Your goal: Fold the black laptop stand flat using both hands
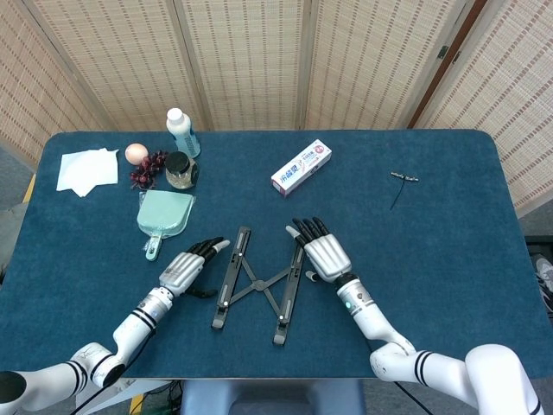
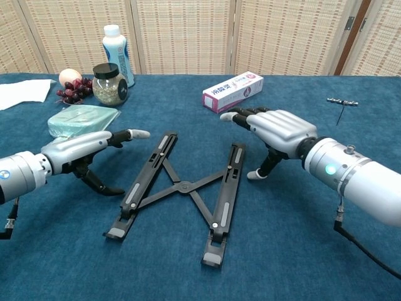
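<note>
The black laptop stand point(image 1: 257, 286) point(image 2: 180, 189) lies spread on the blue table, its two long rails splayed apart and joined by crossed links. My left hand point(image 1: 186, 267) point(image 2: 88, 148) hovers just left of the left rail, fingers stretched out, thumb down on the cloth, holding nothing. My right hand point(image 1: 318, 252) point(image 2: 274, 128) hovers beside the top of the right rail, fingers extended over it and thumb pointing down near the rail. Neither hand clearly touches the stand.
A toothpaste box point(image 1: 301, 167) lies behind the stand. At the back left are a green dustpan point(image 1: 163, 215), a jar point(image 1: 180, 170), a bottle point(image 1: 181, 131), grapes point(image 1: 149, 166), a peach point(image 1: 136, 153) and a white cloth point(image 1: 86, 169). A small corkscrew point(image 1: 401, 180) lies far right.
</note>
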`<state>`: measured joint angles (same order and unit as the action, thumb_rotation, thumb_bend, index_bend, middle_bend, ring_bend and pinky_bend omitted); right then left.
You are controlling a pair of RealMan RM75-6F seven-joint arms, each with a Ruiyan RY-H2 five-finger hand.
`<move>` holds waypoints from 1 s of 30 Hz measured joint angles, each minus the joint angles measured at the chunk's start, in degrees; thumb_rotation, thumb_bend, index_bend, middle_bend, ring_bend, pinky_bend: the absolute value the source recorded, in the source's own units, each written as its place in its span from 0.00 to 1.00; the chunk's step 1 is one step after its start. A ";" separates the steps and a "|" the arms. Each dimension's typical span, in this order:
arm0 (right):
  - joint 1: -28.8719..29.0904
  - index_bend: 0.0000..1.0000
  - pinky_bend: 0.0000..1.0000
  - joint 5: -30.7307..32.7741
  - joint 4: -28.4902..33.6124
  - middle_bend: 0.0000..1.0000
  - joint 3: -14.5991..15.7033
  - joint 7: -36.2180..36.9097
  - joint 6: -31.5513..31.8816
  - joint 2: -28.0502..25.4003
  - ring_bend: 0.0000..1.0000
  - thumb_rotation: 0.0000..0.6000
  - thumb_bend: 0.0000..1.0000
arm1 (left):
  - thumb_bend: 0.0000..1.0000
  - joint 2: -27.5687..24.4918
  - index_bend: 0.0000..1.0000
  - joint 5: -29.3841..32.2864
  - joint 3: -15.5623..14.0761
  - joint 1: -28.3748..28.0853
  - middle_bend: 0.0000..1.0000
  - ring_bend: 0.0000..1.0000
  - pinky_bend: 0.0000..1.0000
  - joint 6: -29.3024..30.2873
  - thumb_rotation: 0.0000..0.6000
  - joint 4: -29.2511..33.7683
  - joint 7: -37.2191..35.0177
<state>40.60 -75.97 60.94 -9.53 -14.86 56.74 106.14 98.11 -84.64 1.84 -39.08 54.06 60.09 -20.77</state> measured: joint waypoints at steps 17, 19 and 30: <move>1.12 0.00 0.00 0.91 -2.42 0.00 -1.37 -0.63 0.14 2.98 0.00 1.00 0.06 | 0.20 0.88 0.00 -0.04 0.05 -0.53 0.00 0.04 0.11 -1.25 1.00 -0.11 -2.09; 1.24 0.00 0.00 0.87 -2.78 0.00 -1.50 -0.55 0.24 3.20 0.00 1.00 0.06 | 0.20 0.98 0.00 0.00 0.15 -0.62 0.00 0.04 0.11 -1.35 1.00 -0.12 -2.38; 2.08 0.00 0.00 0.99 -5.17 0.00 -2.08 0.24 0.02 4.95 0.00 1.00 0.06 | 0.20 1.59 0.00 -0.22 0.39 -1.41 0.00 0.04 0.11 -2.06 1.00 -0.31 -3.87</move>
<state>42.68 -74.98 55.77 -11.61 -14.62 56.76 111.09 99.70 -84.86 2.23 -40.49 52.00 59.78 -24.64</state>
